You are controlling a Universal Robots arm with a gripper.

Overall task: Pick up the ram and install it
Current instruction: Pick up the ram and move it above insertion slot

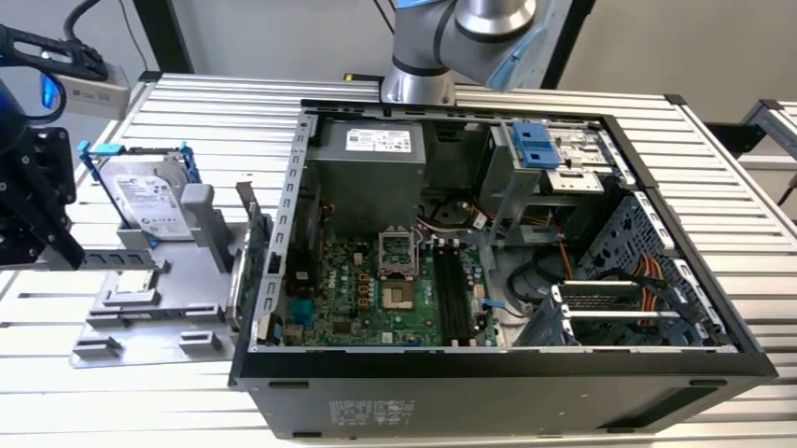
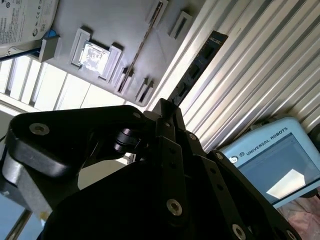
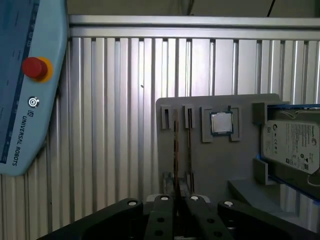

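In the second wrist view my gripper [image 2: 167, 109] is shut on the ram [image 2: 197, 67], a thin dark stick seen flat-on that juts out from the fingertips over the ribbed table. In the first wrist view the ram [image 3: 176, 150] appears as a narrow line running from my gripper [image 3: 177, 197] across the grey tray [image 3: 220, 165]. In the exterior view my gripper [image 1: 37, 210] hangs at the exterior view's left, above the tray's [image 1: 149, 322] outer edge. The black memory slots [image 1: 454, 299] lie on the motherboard inside the open case.
The grey tray carries a hard drive [image 1: 156, 201], a square silver processor [image 1: 131, 285] and an upright expansion card [image 1: 256, 233] beside the case wall. The open computer case [image 1: 498, 373] takes up the table's middle. A blue teach pendant [image 3: 30, 85] lies on the table.
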